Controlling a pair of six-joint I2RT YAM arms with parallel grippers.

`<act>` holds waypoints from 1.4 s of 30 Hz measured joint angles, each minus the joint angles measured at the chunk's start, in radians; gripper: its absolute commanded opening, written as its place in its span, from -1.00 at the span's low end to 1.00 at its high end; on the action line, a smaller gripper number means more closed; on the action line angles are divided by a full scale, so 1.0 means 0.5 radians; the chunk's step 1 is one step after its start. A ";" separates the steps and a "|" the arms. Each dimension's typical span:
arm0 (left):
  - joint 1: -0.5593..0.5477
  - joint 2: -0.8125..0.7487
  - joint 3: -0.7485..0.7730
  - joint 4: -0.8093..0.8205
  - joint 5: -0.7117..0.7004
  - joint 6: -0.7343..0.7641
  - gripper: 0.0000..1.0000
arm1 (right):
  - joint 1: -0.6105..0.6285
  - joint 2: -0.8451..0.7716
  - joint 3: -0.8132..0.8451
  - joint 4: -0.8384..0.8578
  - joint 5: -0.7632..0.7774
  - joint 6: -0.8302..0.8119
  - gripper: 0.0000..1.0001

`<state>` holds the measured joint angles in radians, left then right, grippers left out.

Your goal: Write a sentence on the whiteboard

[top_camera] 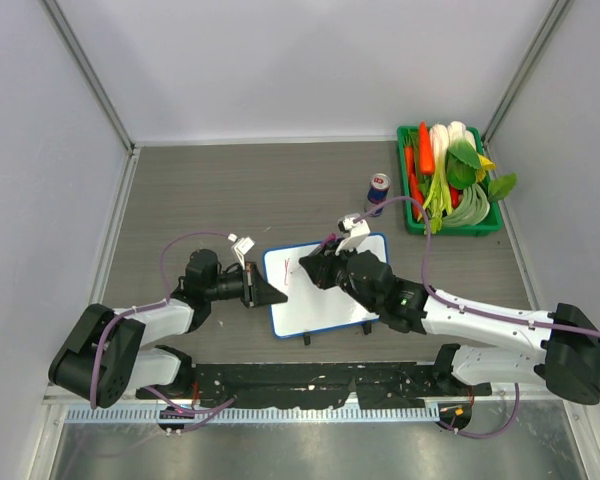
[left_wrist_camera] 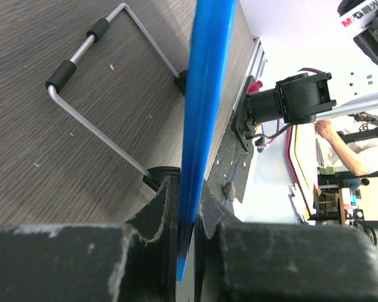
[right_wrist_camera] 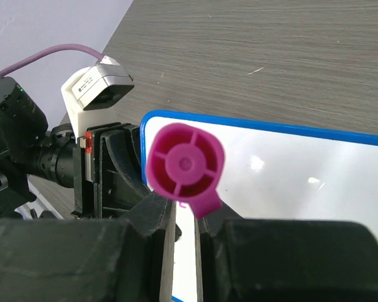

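Observation:
The whiteboard (top_camera: pixel 330 300), white with a blue rim, lies at the table's middle, with two black clips on its near edge. My left gripper (top_camera: pixel 268 292) is shut on its left rim. In the left wrist view, the blue rim (left_wrist_camera: pixel 205 94) runs up from between the fingers (left_wrist_camera: pixel 157 214). My right gripper (top_camera: pixel 315 268) is shut on a magenta marker (right_wrist_camera: pixel 186 165) over the board's left part (right_wrist_camera: pixel 283 182). Of the sentence, only a few thin reddish strokes (top_camera: pixel 288 272) show near the left edge. A small pink mark (right_wrist_camera: pixel 182 204) shows under the marker; the tip is hidden.
A green basket (top_camera: pixel 410 222) of vegetables stands at the back right, with a blue drink can (top_camera: pixel 379 190) just left of it. A bent wire stand (left_wrist_camera: pixel 101 69) with black sleeves lies under the board. Grey walls enclose the table.

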<state>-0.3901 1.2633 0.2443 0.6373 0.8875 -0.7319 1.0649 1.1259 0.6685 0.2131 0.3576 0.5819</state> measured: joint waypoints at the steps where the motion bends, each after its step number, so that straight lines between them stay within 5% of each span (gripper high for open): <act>1: 0.000 0.000 0.000 0.000 0.000 0.000 -1.00 | 0.000 0.001 0.000 0.000 0.016 0.000 -0.97; 42: 0.001 0.022 0.001 0.005 0.006 0.000 -1.00 | 0.002 0.023 -0.143 -0.002 0.038 0.082 -0.97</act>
<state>-0.3897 1.2743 0.2447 0.6395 0.8906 -0.7319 1.0660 1.1374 0.5972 0.2119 0.3767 0.6228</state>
